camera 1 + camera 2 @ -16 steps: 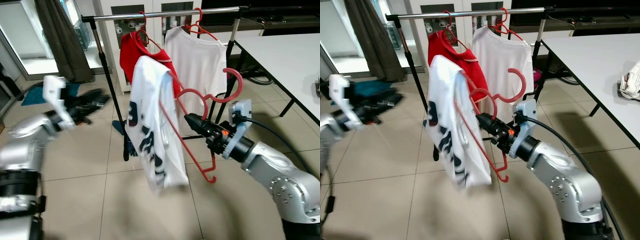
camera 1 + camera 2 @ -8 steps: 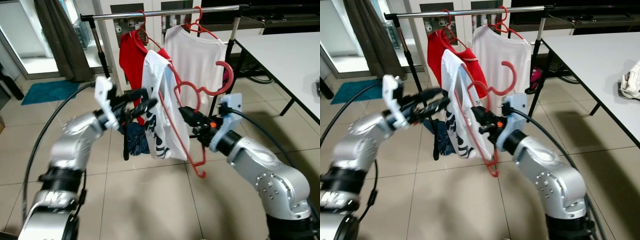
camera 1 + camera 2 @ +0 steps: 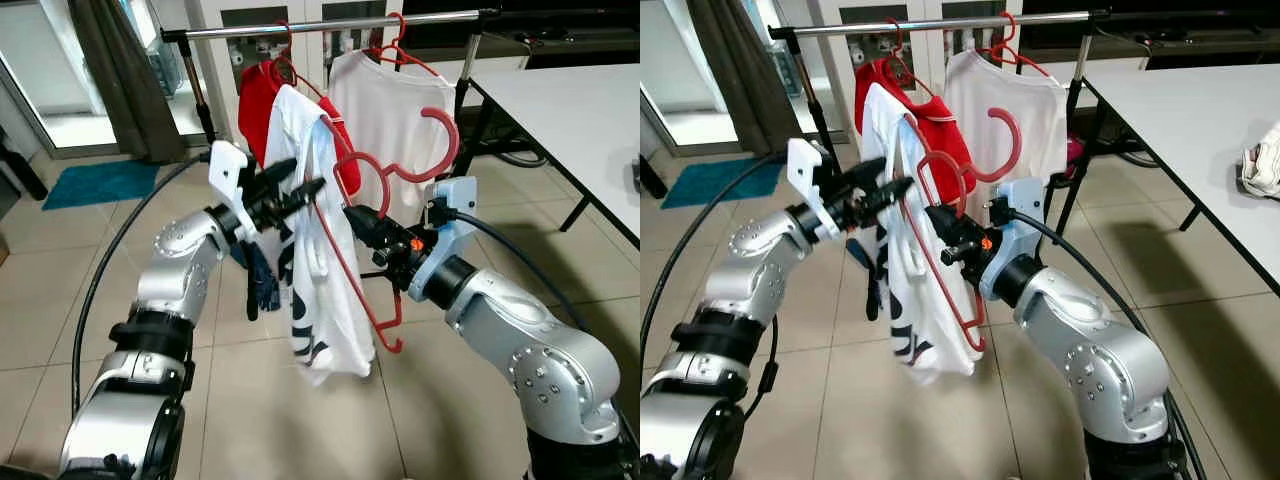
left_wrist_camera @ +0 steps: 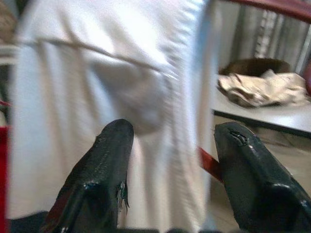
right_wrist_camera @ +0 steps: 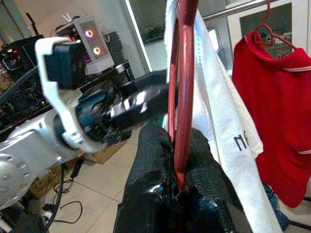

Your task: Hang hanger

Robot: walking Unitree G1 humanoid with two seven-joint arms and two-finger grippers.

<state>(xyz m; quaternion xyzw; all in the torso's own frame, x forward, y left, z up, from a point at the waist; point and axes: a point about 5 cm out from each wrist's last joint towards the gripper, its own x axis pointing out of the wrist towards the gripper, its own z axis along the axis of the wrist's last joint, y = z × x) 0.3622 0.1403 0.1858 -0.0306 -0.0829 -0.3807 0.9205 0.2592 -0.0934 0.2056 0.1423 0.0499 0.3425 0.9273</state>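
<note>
Behind, the steel garment rail (image 3: pixel 330 25) stood well above my red hanger (image 3: pixel 385 180), pinched in the right gripper (image 3: pixel 352 215); left gripper (image 3: pixel 300 185), spread open against the white shirt (image 3: pixel 315 260), risked tugging it off.

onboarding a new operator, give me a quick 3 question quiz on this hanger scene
1. True or false: the right gripper is shut on the red hanger.
2. What hangs on that hanger: A) a red shirt, B) a white shirt with dark print, C) a towel?
3. How many garments already hang on the rail?

Key
1. True; the right wrist view shows the fingers clamped on the hanger.
2. B, the white shirt, which the open left gripper reaches.
3. Two: a red shirt and a plain white shirt.
</note>
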